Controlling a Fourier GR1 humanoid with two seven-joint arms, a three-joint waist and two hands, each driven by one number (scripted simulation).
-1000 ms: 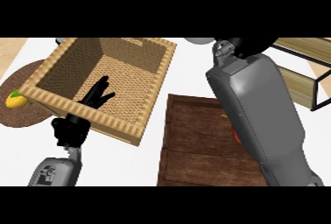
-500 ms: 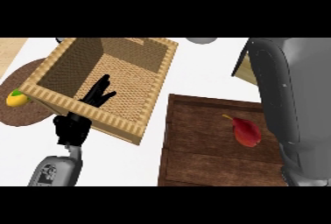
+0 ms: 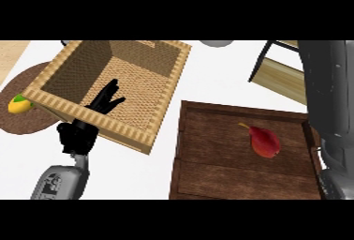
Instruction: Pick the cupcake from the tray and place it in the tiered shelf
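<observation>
Head view: the left hand rests at the near wall of the square woven wicker basket, fingers straight and relaxed, holding nothing. On the dark wooden tray lies only a red pear; no cupcake shows. The grey right forearm runs up the right edge, its hand cut off. The light wooden tiered shelf is half hidden behind it. A yellow-green fruit sits on the round brown mat.

Black left hand; grey forearms; black fingers
</observation>
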